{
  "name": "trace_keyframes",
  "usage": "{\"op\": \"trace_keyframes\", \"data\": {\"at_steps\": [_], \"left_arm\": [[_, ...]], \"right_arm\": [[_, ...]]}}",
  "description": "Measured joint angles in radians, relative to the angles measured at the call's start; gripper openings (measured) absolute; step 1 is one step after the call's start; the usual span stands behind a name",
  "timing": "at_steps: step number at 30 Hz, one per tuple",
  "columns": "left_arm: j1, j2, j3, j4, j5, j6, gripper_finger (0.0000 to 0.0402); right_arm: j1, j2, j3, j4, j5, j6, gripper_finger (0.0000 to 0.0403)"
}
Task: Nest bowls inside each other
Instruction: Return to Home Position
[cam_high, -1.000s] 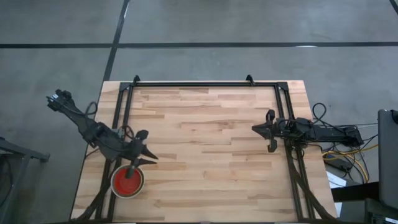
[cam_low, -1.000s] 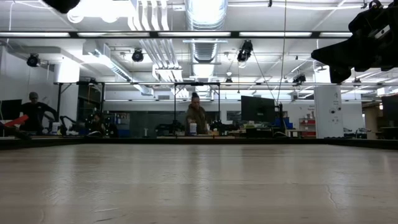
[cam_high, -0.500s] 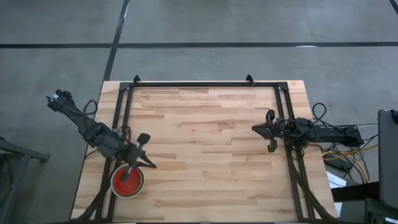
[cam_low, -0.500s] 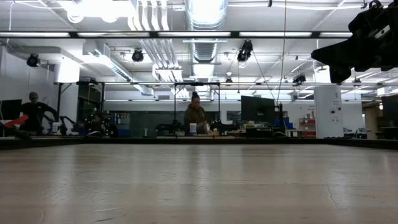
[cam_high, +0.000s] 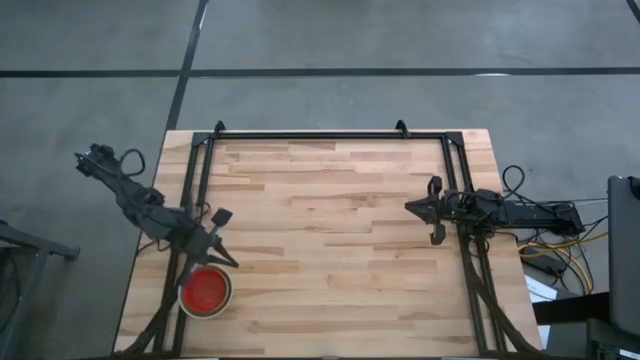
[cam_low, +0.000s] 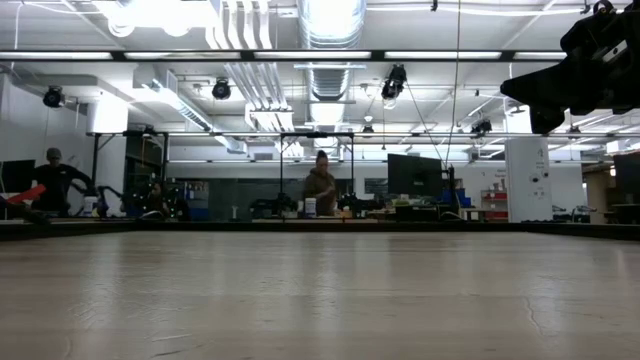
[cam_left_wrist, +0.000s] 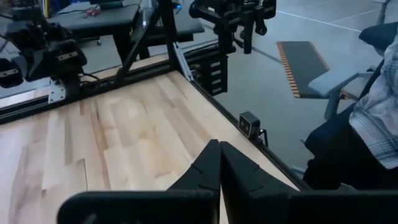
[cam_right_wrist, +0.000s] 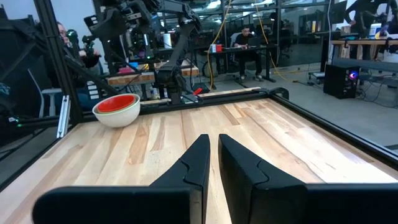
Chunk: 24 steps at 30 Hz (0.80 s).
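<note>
In plain view: the workshop hall (cam_low: 320, 120), past the far and left table edges. Ducts, strip lights, benches, monitors. People (cam_low: 320, 190) at the far benches, too small to detail. One seated person (cam_left_wrist: 373, 106) in a plaid sleeve, cut off, just past the near edge.

Floor (cam_high: 320, 40): grey concrete with dark lines.

Table (cam_high: 340, 200): pale butcher-block wood. Black rail frame (cam_high: 330, 135) along the far, left and right sides. Small camera (cam_left_wrist: 250, 124) on the near edge.

Right arm (cam_high: 510, 210): lies across the right rail, with cables (cam_high: 560, 250) trailing behind. From table height it is only a dark mass, cut off at upper right.

Left arm (cam_high: 140, 200): reaches in over the left edge.

Right gripper (cam_right_wrist: 213, 140): over the table's right side, pointing left. Fingers drawn almost together with a thin slit between them. Holds nothing.

Left gripper (cam_left_wrist: 218, 149): raised above the wood just far of the bowls, clear of them. Fingers pressed together, empty.

Bowls (cam_high: 205, 290): one nested stack at the near left corner. Red bowl (cam_right_wrist: 116, 104) innermost, pale bowl (cam_right_wrist: 118, 116) outermost. Whatever sits between them is covered and cannot be counted.
</note>
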Motion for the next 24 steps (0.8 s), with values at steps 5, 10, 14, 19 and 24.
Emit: {"op": "trace_keyframes", "data": {"at_steps": [5, 10, 14, 19, 24], "left_arm": [[0.000, -0.057, 0.000, -0.033, -0.010, 0.016, 0.0002], [0.001, -0.125, 0.000, -0.041, -0.057, 0.063, 0.0002], [0.001, -0.170, 0.000, -0.041, -0.095, 0.133, 0.0002], [0.001, -0.206, -0.001, -0.042, -0.155, 0.215, 0.0002], [0.001, -0.229, -0.015, -0.040, -0.230, 0.291, 0.0002]], "right_arm": [[0.000, 0.000, 0.000, 0.000, 0.000, 0.000, 0.0034], [0.000, 0.000, 0.000, 0.000, 0.000, 0.000, 0.0034], [0.000, 0.000, 0.000, 0.000, 0.000, 0.000, 0.0034], [0.000, 0.000, 0.000, 0.000, 0.000, 0.000, 0.0034], [0.000, 0.000, 0.000, 0.000, 0.000, 0.000, 0.0034]]}}
